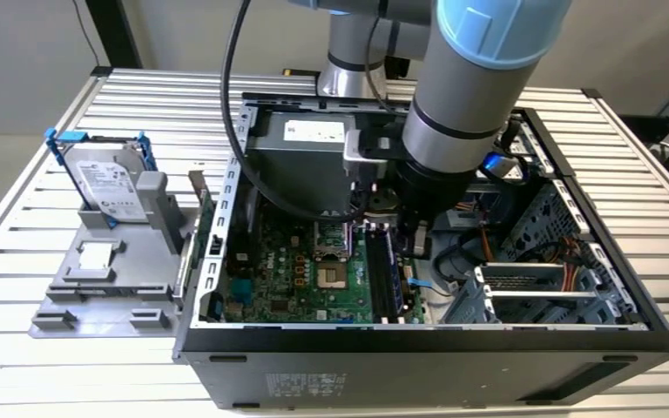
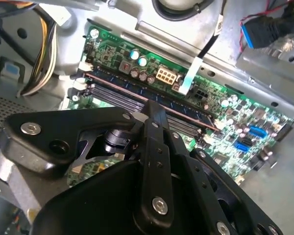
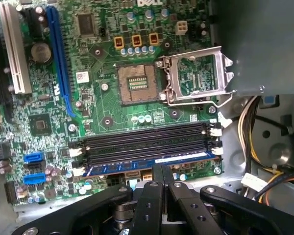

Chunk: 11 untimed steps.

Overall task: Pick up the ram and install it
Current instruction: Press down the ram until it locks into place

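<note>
The ram (image 3: 186, 158) is a long dark stick with a white label. It stands in the outermost of the black memory slots (image 3: 147, 139) on the green motherboard (image 1: 300, 279). In the second wrist view the ram (image 2: 112, 85) runs as a thin edge under the fingertips. My gripper (image 3: 160, 169) is down inside the open computer case (image 1: 613, 287), shut, with its joined tips at the middle of the ram's upper edge. Whether the tips press on it I cannot tell. In the exterior view the gripper (image 1: 414, 237) hangs over the slots beside the drive cage.
An open processor socket (image 3: 137, 83) with its raised metal frame (image 3: 196, 73) lies beyond the slots. Cable bundles (image 3: 255, 127) and the case wall crowd one end of the slots. Outside the case, a silver hard drive (image 1: 108, 183) stands on a grey fixture (image 1: 102, 287).
</note>
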Available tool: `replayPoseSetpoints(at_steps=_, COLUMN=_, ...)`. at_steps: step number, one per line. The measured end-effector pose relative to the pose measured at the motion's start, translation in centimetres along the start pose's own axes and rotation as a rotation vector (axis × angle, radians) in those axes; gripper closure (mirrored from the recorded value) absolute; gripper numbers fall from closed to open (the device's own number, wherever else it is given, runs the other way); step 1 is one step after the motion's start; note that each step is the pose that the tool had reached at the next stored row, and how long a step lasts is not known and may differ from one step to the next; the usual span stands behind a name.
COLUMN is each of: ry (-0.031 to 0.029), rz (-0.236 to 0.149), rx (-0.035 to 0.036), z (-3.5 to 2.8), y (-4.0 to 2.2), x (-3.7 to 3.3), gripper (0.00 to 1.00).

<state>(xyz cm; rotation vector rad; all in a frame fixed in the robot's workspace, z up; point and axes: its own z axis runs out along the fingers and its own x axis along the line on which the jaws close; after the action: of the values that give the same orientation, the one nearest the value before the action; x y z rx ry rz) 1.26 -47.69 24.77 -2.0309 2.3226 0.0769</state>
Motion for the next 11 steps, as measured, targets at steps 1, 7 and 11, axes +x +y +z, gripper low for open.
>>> replayPoseSetpoints(at_steps=1, ry=-0.0003, rz=-0.009, rx=0.0008, z=0.02, y=0.00, x=0.02, gripper=1.00)
replayPoseSetpoints(at_steps=7, ry=0.0008, rz=-0.016, rx=0.0026, z=0.13, y=-0.03, x=0.29, gripper=1.00)
replayPoseSetpoints(at_steps=11, ry=0.0012, rz=-0.035, rx=0.0013, z=0.49, y=-0.06, x=0.49, gripper=1.00)
